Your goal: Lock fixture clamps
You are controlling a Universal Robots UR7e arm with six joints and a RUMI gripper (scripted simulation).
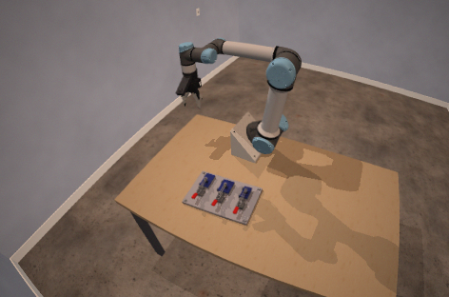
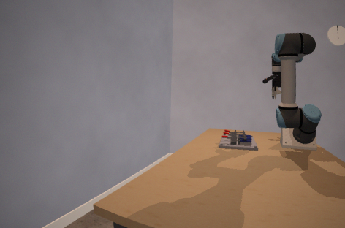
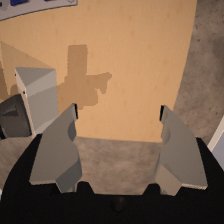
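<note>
The gripper [image 1: 191, 97] hangs high beyond the counter [image 1: 321, 228] edge, fingers apart and empty. The fixture [image 1: 223, 197] sits mid-counter, untouched. Approach phase; next, descend to the first red handle [image 1: 194, 195].

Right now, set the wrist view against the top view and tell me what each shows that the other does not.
Only the wrist view shows the gripper up close: fingers apart, nothing between them, the table's far edge and floor below. Only the top view shows the whole fixture with its three red-handled clamps, and the arm reaching high, off the table's edge, far from them. Both show the wooden table, the arm's grey base block and the gripper's shadow.
</note>
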